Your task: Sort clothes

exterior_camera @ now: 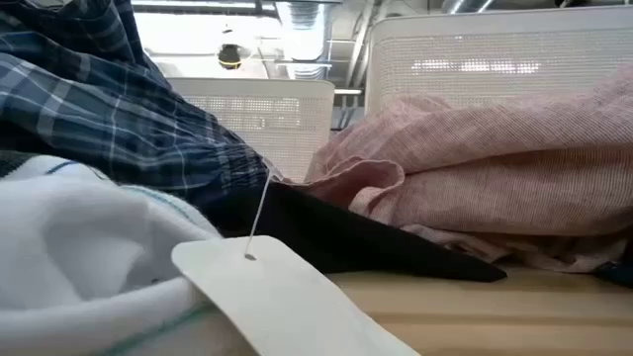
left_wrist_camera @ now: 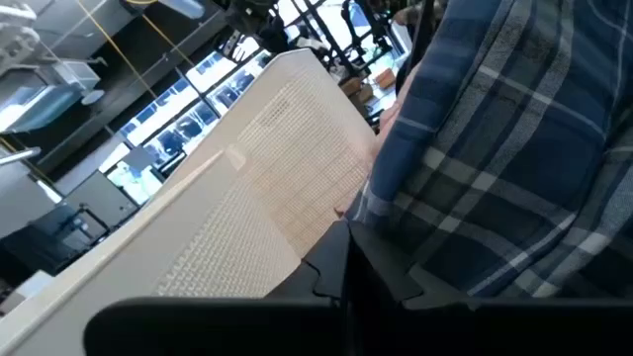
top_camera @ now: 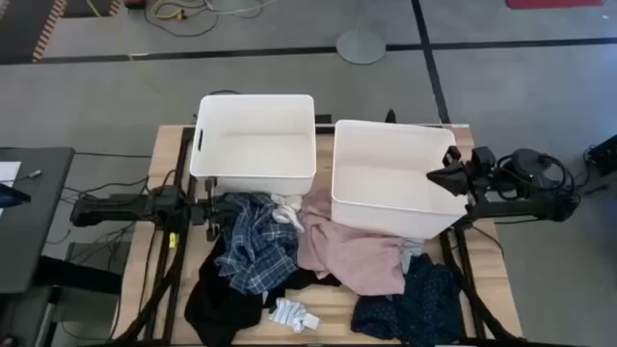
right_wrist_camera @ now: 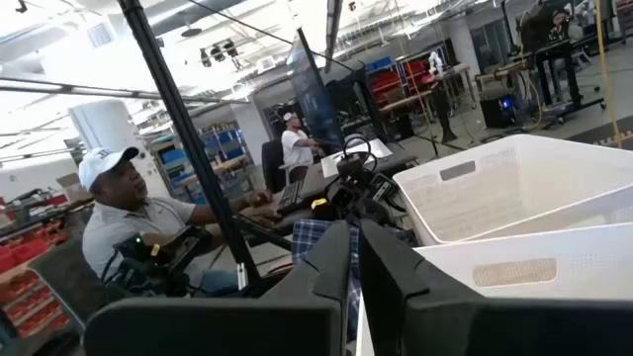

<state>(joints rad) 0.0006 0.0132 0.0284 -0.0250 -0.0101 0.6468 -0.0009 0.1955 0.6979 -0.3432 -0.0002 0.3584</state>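
White plastic bins, rectangular: two, left point(top_camera: 255, 143) and right point(top_camera: 393, 176).
Blue-white plaid shirt point(top_camera: 253, 241): one.
Pink top point(top_camera: 349, 249): one.
Black top point(top_camera: 217, 301): one.
Navy dotted piece point(top_camera: 415, 304): one.
Small white-grey sock bundle point(top_camera: 292, 313): one.
White paper tag point(exterior_camera: 267, 302): one.
Dark robot arms: two.

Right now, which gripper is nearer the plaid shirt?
Left. The left gripper sits at the plaid shirt, against its edge by the left bin. The right gripper is far across, over the right bin.
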